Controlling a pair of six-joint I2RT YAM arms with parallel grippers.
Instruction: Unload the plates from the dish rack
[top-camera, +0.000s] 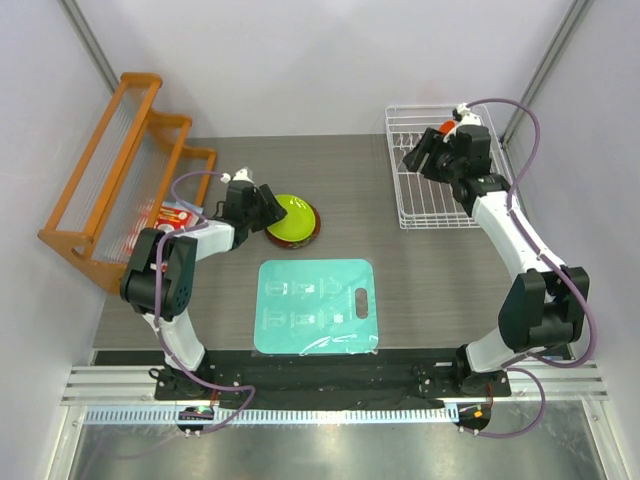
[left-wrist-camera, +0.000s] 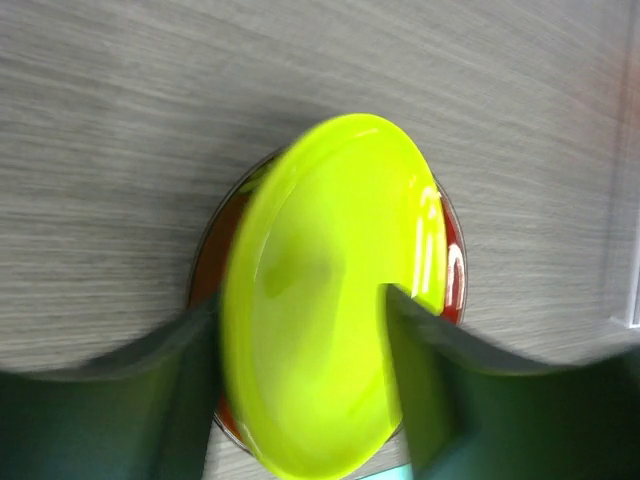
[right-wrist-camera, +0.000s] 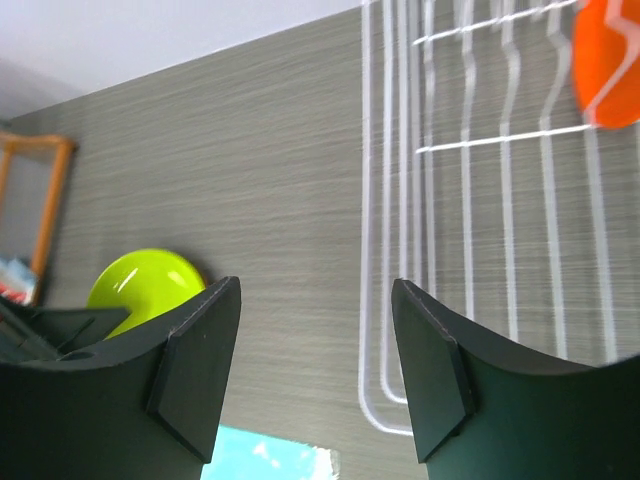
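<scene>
The lime green plate lies tilted on the dark red plate left of the table's centre. My left gripper is open, and its jaws straddle the lime plate's near rim in the left wrist view. The red plate's rim shows beneath. My right gripper is open and empty, above the left part of the white wire dish rack. The orange plate stands at the rack's far end and also shows in the right wrist view. No blue-teal plate is in view.
An orange wooden slanted rack stands at the far left, with a red packet beside it. A teal rectangular mat lies at the near middle of the table. Walls close in on the left, back and right.
</scene>
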